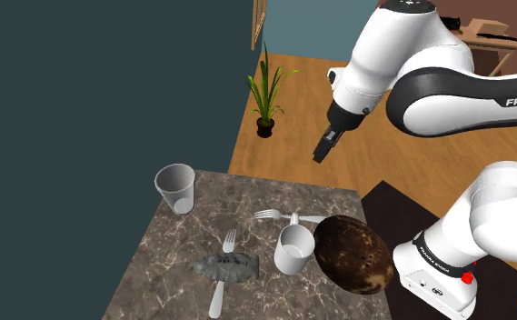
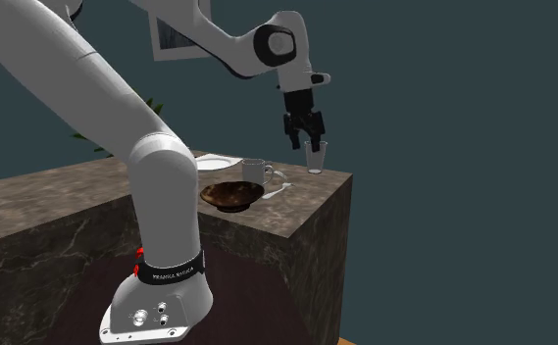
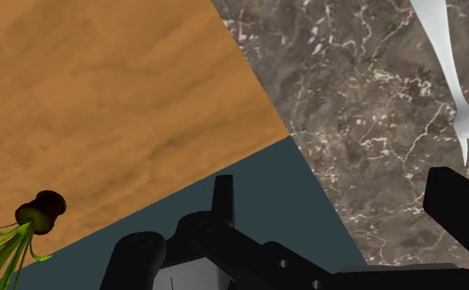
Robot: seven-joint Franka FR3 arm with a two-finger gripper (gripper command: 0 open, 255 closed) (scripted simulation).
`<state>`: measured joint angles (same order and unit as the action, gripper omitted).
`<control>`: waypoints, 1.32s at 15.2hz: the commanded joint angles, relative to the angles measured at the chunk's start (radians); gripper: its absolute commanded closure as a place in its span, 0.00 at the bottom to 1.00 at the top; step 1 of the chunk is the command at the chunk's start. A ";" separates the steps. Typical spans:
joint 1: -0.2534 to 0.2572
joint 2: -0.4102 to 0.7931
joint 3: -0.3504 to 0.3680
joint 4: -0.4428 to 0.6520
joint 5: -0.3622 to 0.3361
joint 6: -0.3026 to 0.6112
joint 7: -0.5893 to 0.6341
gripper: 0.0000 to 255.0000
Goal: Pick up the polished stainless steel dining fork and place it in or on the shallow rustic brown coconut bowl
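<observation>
While two forks lie on the marble table (image 1: 215, 200), the fork (image 1: 267, 215) just beside the white mug (image 1: 293, 250) and near the brown bowl (image 1: 354, 256) seems the one to take. The arm might grab the second fork (image 1: 217, 298), partly under the grey lump (image 1: 227, 265), since they look alike, or bump the mug. The gripper (image 1: 323, 147) hangs high near the table's far edge, fingers spread apart, holding and touching nothing.

table (image 1: 179, 273): dark brown-grey marble, white veins | bowl (image 1: 354, 256): mottled dark brown | fork (image 1: 273, 215), centre frame: pale silver | mug (image 1: 293, 252): white | cup (image 1: 175, 186), left of centre: translucent pale grey | floor (image 1: 293, 145): orange wood grain | wall (image 1: 84, 109): dark teal | plant (image 1: 267, 86): green | arm (image 1: 402, 45): white, dark grey joints | end effector (image 1: 321, 155): black
</observation>
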<state>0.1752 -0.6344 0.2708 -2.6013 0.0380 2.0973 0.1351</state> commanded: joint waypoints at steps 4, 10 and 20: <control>0.040 0.105 0.092 -0.022 0.023 0.123 0.069 0.00; 0.060 0.274 0.212 -0.007 0.005 0.269 0.171 0.00; 0.019 0.491 0.317 0.006 -0.135 0.448 0.322 0.00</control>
<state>0.1997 -0.1579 0.5831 -2.5895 -0.0828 2.5271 0.4450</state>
